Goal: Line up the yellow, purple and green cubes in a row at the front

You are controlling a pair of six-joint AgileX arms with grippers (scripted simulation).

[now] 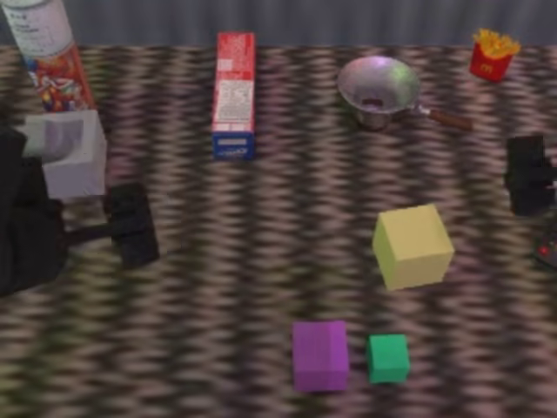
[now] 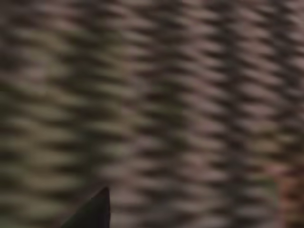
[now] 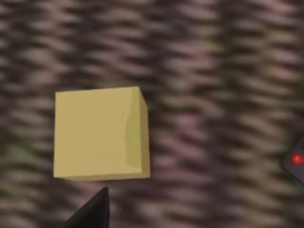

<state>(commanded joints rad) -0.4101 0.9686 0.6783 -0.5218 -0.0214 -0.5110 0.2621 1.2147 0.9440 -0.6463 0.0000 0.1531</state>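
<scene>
The pale yellow cube (image 1: pixel 413 246) rests right of centre, apart from the other two. At the front, the purple cube (image 1: pixel 320 355) and the smaller green cube (image 1: pixel 388 358) stand side by side with a small gap. My right gripper (image 1: pixel 528 174) hovers at the right edge, behind and to the right of the yellow cube (image 3: pixel 99 133); one dark fingertip (image 3: pixel 97 209) shows just short of it, open and holding nothing. My left gripper (image 1: pixel 130 224) hangs at the left, open and empty, with one fingertip (image 2: pixel 97 209) over bare woven cloth.
A hollow pale grey box (image 1: pixel 70 152) stands behind the left gripper. Along the back are a printed can (image 1: pixel 48 48), a red-white-blue carton (image 1: pixel 234 94), a metal pan (image 1: pixel 380 87) and a fries pack (image 1: pixel 493 54). A dark item with a red light (image 1: pixel 546 252) sits at the right edge.
</scene>
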